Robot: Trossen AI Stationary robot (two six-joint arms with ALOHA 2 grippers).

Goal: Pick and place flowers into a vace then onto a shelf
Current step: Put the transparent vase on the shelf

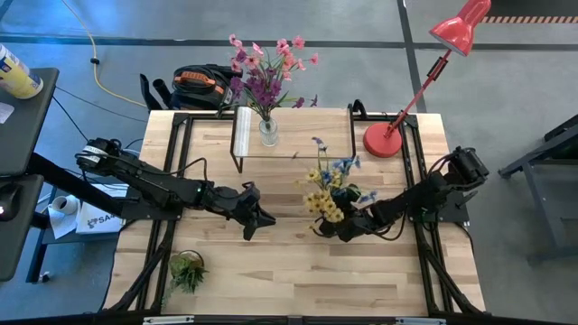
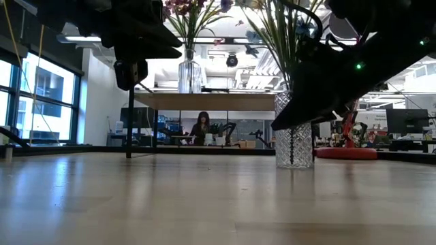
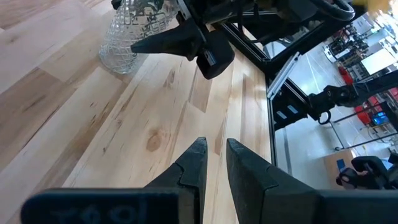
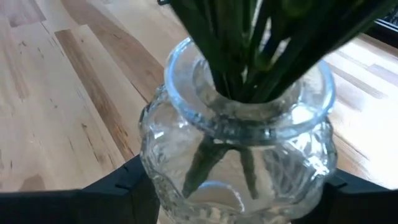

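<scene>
A cut-glass vase (image 4: 239, 149) stands on the wooden table right of its middle and holds the blue and yellow flowers (image 1: 330, 185). My right gripper (image 4: 236, 186) has closed around its body. The low view shows the vase's base (image 2: 294, 160) on the tabletop. A second glass vase (image 1: 268, 132) with the pink and purple flowers (image 1: 266, 68) stands on the shelf (image 1: 307, 135) at the table's far side. My left gripper (image 3: 215, 163) hovers left of the middle, its fingers a narrow gap apart with nothing between them. My right gripper pinches the vase's bulging body (image 4: 155, 177) between its two fingers, one on each side, below the rim. The fingers (image 4: 121, 183) come slanting down from the table's right side. The vase stands upright with its base on the table and the stems rising from its mouth.
A red desk lamp (image 1: 384, 140) stands at the far right corner, its arm reaching past the table's edge. A small green plant tuft (image 1: 187, 269) lies near the front left. Bare tabletop (image 1: 298, 271) stretches along the near side between the two arms.
</scene>
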